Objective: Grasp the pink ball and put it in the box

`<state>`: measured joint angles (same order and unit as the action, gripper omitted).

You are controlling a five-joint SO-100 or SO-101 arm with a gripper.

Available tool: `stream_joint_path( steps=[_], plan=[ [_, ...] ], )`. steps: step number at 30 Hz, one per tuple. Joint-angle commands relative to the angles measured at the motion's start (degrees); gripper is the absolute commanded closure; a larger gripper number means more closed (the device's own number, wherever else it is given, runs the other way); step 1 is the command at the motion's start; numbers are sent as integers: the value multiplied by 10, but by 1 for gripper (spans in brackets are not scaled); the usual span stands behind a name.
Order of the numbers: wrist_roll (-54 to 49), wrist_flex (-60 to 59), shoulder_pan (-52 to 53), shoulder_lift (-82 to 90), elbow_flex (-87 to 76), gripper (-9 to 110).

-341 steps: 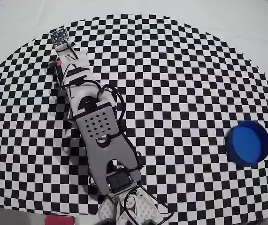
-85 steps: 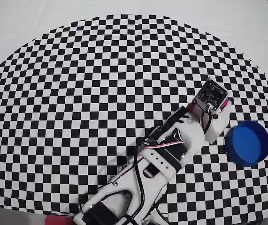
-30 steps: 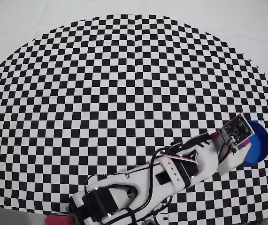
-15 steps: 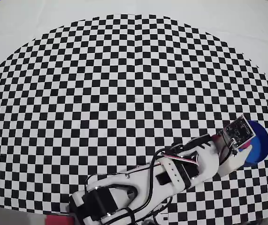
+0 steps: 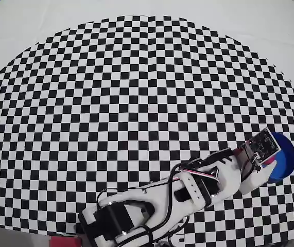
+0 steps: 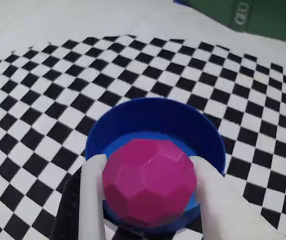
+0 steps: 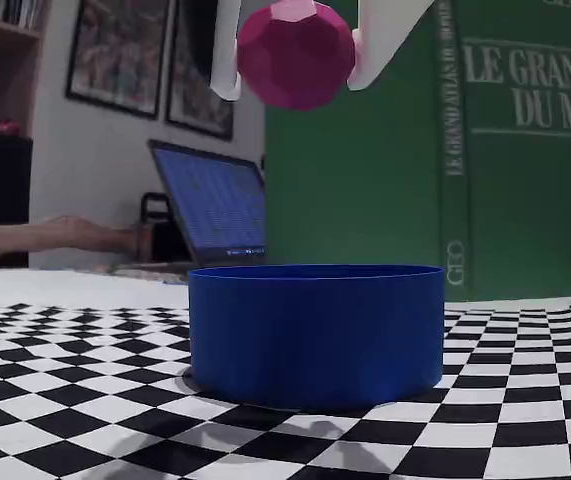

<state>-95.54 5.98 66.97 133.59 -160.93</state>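
Observation:
The pink ball (image 6: pixel 148 182) is a faceted magenta sphere held between my two white fingers (image 6: pixel 92 200), directly above the box (image 6: pixel 155 120). My gripper (image 6: pixel 148 165) is shut on it. In the fixed view the pink ball (image 7: pixel 295 52) hangs high over the round blue box (image 7: pixel 315 330), clear of its rim, with my gripper (image 7: pixel 290 75) around it. In the overhead view my arm reaches to the lower right and its head covers most of the box (image 5: pixel 286 159); the ball is partly hidden there.
The box stands on a black-and-white checkered mat (image 5: pixel 147 103) near its right edge. A green book (image 7: pixel 485 150) stands upright just behind the box. A laptop (image 7: pixel 215 210) and framed pictures sit further back.
The arm has carried the ball from the mat's far left across to the lower right and over the box. Over the last half second it barely moved.

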Motion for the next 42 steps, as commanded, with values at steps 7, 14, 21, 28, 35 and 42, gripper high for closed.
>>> stream_joint_path(
  steps=[7,14,21,28,35,42],
  plan=[
    [-1,17,7,-21,19,101],
    [-1,25,4,-63,48,101],
    [-2,36,3,-102,77,101],
    [-2,40,3,-142,107,101],
    [-2,47,2,-182,135,101],
    [-2,54,2,-219,160,101]
  ],
)
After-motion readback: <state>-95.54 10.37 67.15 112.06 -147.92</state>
